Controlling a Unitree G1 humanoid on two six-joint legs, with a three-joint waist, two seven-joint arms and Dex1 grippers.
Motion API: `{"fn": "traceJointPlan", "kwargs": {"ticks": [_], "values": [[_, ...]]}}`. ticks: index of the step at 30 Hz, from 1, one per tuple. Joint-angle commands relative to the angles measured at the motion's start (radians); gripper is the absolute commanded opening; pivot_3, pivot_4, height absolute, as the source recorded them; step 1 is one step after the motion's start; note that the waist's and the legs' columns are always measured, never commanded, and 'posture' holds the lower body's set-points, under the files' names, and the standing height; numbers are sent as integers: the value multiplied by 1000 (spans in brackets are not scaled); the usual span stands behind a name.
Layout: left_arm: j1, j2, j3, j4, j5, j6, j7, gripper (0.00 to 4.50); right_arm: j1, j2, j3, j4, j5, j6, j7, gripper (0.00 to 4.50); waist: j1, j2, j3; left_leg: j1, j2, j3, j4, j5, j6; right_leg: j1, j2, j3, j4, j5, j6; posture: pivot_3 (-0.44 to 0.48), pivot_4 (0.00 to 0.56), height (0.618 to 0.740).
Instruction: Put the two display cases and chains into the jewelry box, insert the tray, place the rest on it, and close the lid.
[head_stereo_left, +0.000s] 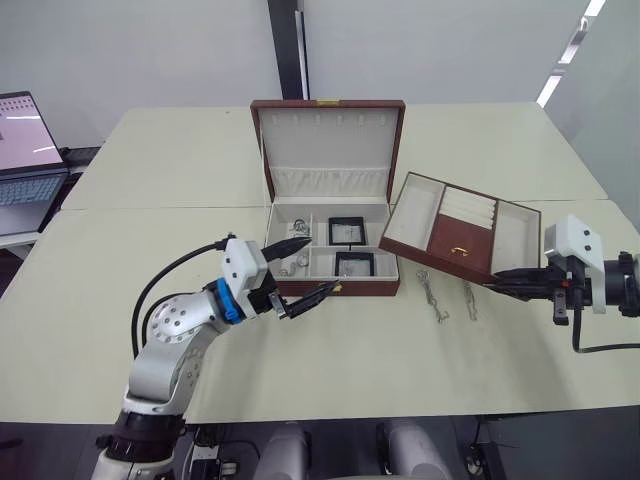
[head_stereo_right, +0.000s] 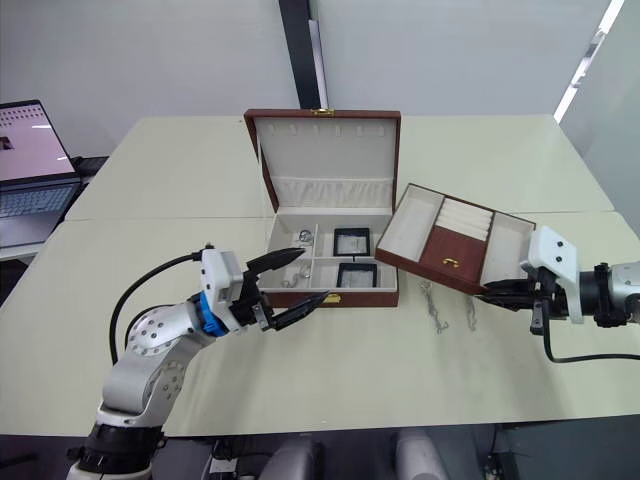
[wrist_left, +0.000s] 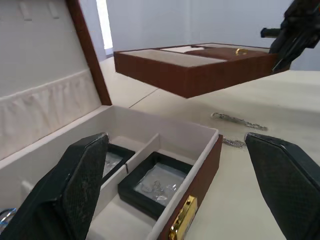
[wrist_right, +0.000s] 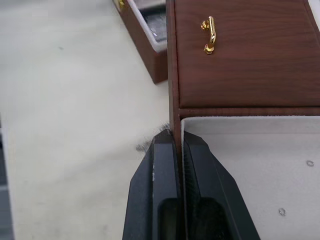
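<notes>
The jewelry box (head_stereo_left: 335, 288) stands open mid-table with its lid (head_stereo_left: 328, 150) upright. Both display cases (head_stereo_left: 347, 230) (head_stereo_left: 354, 264) lie in its right compartments, and silvery chains (head_stereo_left: 297, 262) in its left ones. Two more chains (head_stereo_left: 432, 295) (head_stereo_left: 470, 300) lie on the table right of the box. The tray (head_stereo_left: 460, 225) hangs tilted above the table beside the box's right end. My right gripper (head_stereo_left: 497, 285) is shut on the tray's front wall (wrist_right: 175, 100). My left gripper (head_stereo_left: 320, 264) is open and empty over the box's front left corner.
A laptop (head_stereo_left: 25, 150) sits open on a side table at far left. The table's front edge runs under my left arm, with bare tabletop in front of the box and at the right behind the tray.
</notes>
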Motion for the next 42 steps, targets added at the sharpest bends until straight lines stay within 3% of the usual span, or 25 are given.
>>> {"fn": "traceJointPlan", "kwargs": {"ticks": [1, 12, 19, 30, 42], "values": [[58, -1, 47, -94, -16, -8, 51, 4500, -87, 2, 36, -58, 50, 32, -2, 27, 2, 0, 0, 0, 0, 0, 0, 0, 0, 0, 0, 0, 0, 0, 0, 0, 150, 740], [339, -32, 129, -263, 6, -41, 192, 4500, -407, 213, 394, 76, -109, -41, -12, 27, 3, -2, 1, -1, 0, 0, 0, 0, 0, -1, -1, -1, -1, 0, 0, 0, 150, 740], [441, -80, 135, -326, 26, -53, 276, 4500, -555, 351, 535, 210, -226, -47, -29, 27, 3, -2, 1, -1, 0, 0, 0, 0, 0, -1, -1, -1, -1, 0, 0, 0, 150, 740], [489, -94, 151, -380, 19, -47, 330, 4500, -633, 454, 626, 304, -341, -65, -48, 27, 2, -2, 1, -1, 0, -1, -1, 0, 0, -2, -1, -1, -1, 0, 0, 0, 150, 740], [473, -84, 151, -352, 19, -56, 333, 4500, -641, 494, 639, 331, -399, -51, -54, 27, 1, -2, 1, -1, 0, -1, -1, 0, 0, -2, -1, -1, -1, 0, 0, 0, 150, 740]]}}
